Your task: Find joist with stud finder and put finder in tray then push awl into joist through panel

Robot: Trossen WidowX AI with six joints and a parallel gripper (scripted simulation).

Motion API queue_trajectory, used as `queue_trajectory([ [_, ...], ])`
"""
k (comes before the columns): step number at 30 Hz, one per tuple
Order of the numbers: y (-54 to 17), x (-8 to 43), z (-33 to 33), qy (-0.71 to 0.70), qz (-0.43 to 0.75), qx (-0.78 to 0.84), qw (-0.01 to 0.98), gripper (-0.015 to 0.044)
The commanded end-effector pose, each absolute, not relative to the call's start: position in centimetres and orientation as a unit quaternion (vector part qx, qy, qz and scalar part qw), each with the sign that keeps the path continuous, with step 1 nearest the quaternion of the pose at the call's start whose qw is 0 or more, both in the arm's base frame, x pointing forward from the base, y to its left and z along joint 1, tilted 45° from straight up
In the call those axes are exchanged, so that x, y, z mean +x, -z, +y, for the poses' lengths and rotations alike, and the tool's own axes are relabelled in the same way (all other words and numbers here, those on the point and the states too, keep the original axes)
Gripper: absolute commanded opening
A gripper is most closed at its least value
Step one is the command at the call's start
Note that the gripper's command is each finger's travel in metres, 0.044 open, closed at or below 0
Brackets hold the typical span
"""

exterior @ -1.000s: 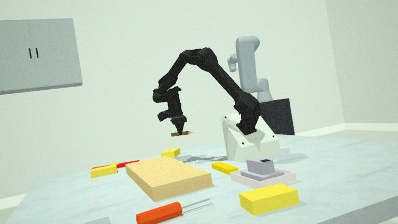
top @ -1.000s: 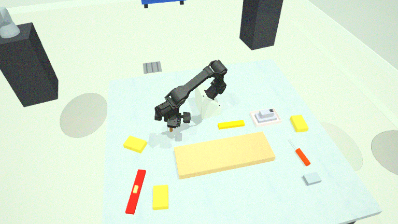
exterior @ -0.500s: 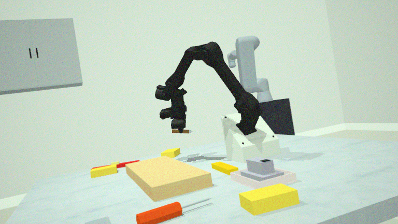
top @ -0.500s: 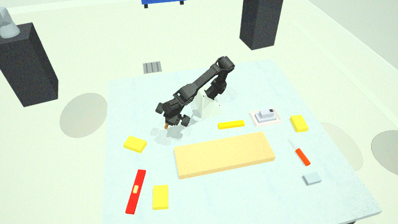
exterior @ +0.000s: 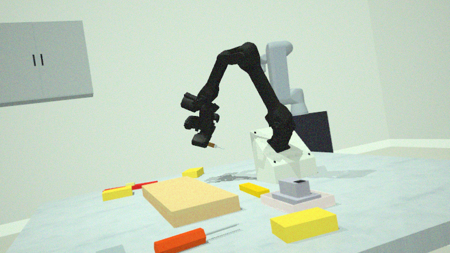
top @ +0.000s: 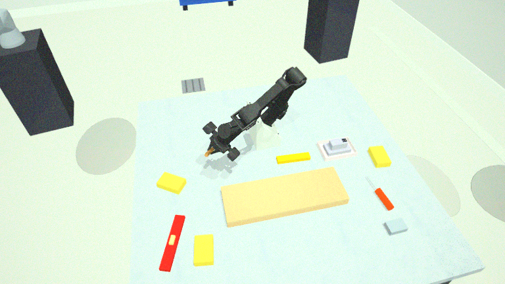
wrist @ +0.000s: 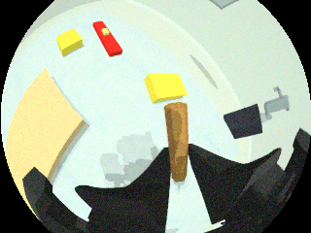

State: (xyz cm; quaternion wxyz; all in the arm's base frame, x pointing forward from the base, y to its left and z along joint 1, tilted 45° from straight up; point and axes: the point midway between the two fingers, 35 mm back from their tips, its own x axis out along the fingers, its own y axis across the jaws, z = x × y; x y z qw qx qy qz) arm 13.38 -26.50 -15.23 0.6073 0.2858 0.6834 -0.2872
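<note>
My gripper (top: 210, 150) (wrist: 178, 149) is shut on the brown wooden handle of the awl (top: 209, 152) (exterior: 211, 144) (wrist: 177, 131) and holds it well above the table, left of the arm's base. In the exterior view the awl's thin metal tip points right and slightly down. The tan floor panel (top: 285, 196) (exterior: 190, 194) (wrist: 36, 126) lies flat on the table, away from the awl; no hole shows in it. The grey stud finder (top: 338, 145) (exterior: 292, 188) sits in the pale pink tray (top: 327, 157) (exterior: 280, 206). The joist is hidden.
Yellow blocks (top: 171, 183) (top: 203, 250) (top: 379, 156) and a thin yellow bar (top: 292, 158) lie around the panel. A red level (top: 177, 229) lies at the left. An orange-handled screwdriver (top: 383, 198) and a grey block (top: 396, 226) lie at the right.
</note>
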Motion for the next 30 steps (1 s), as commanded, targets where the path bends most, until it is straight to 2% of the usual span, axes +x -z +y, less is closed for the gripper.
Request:
queue_trajectory([
  [1,14.6,13.1,-26.9,0.341,0.661,0.281,0.606,0.0000],
  [15,12.1,11.6,-27.2,0.510,0.547,0.281,0.601,0.0000],
  [30,8.4,9.5,-26.7,0.656,0.369,0.294,0.589,0.0000],
])
